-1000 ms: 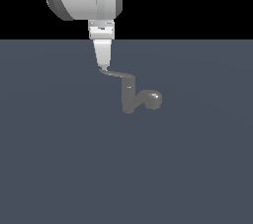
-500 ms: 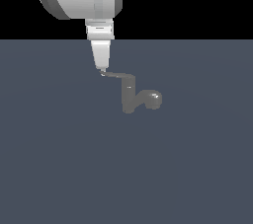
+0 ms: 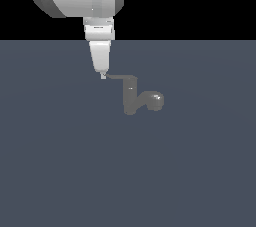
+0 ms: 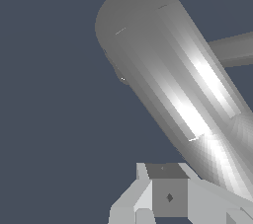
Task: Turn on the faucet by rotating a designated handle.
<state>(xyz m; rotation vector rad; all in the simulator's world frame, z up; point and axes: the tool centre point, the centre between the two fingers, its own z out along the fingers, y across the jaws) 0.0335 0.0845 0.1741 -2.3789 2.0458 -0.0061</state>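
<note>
The faucet [image 3: 132,96] stands alone on the flat dark surface [image 3: 60,171], its spout [image 3: 152,100] bulging toward the exterior view's right and its handle [image 3: 117,77] reaching out to the exterior view's left. The gripper [image 3: 103,75] hangs with its tip right at the very end of that handle; whether its fingers are apart or together cannot be told from either view. With so little of the blade under the tip, the likely failure is slipping off the tapered end mid-push, leaving the handle barely turned.
</note>
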